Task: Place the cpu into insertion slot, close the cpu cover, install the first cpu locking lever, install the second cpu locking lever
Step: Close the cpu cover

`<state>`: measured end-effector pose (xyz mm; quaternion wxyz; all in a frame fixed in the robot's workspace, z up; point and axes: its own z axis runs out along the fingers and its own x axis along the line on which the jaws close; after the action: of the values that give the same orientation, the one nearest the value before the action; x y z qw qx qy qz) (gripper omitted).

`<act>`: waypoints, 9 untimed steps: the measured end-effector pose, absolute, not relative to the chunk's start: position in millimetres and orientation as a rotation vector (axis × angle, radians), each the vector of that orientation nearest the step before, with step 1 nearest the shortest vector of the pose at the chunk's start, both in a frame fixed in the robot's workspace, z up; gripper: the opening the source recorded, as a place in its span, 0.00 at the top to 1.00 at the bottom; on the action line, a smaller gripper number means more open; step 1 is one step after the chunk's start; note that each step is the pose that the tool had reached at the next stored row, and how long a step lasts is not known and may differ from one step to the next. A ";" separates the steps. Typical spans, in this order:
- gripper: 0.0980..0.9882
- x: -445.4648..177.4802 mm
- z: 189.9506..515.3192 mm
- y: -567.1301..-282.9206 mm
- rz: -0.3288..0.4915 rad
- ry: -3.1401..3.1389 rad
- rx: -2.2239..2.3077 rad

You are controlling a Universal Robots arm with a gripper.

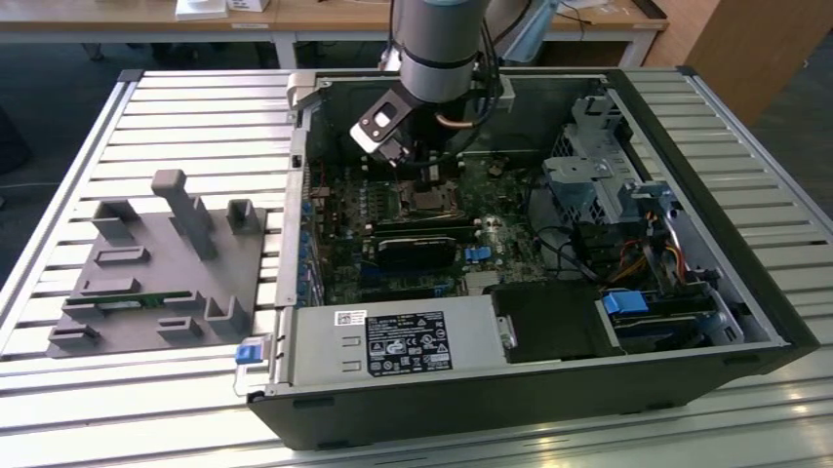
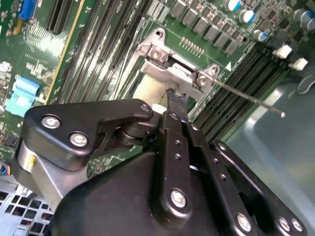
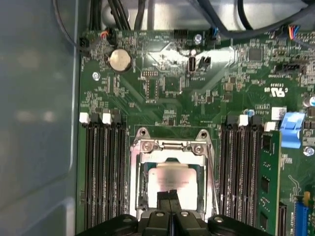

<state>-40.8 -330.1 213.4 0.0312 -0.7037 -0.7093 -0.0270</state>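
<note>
Silvery-grey and square: found the cpu [image 3: 170, 178] seated in the slot [image 3: 144, 189] on the motherboard [image 3: 167, 88], between two banks of memory slots [image 3: 101, 172]. Found the cover [image 3: 170, 146] lying down over the slot, framing the cpu in its window. Noted the gripper [image 3: 172, 194] directly over the cpu in the first wrist view, jaws pressed together with only a hairline gap and nothing seen between them. Cannot tell whether the fingertips [image 2: 176, 97] touch the cpu or cover; seen in the second wrist view right at the cover's edge. Noted one thin lever [image 2: 251, 99] jutting from a cover corner out across the memory slots, not lying alongside the cover. In the exterior view, recorded the arm [image 1: 436, 49] reaching down into the open case [image 1: 729, 244], set on a slatted table [image 1: 195, 117]. Recorded a grey fixture [image 1: 156, 273] just beside the case at the exterior view's left.
</note>
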 end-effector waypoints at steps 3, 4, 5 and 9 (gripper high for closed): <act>0.99 -43.4 210.1 -330.1 -0.083 -2.185 -2.168; 0.99 -44.4 209.0 -330.1 -0.083 -2.185 -2.168; 0.99 -45.0 208.1 -330.1 -0.083 -2.185 -2.168; 0.99 -45.6 203.7 -330.1 -0.082 -2.186 -2.168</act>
<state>-45.6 -330.1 203.7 0.0309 -0.7036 -0.7094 -0.0266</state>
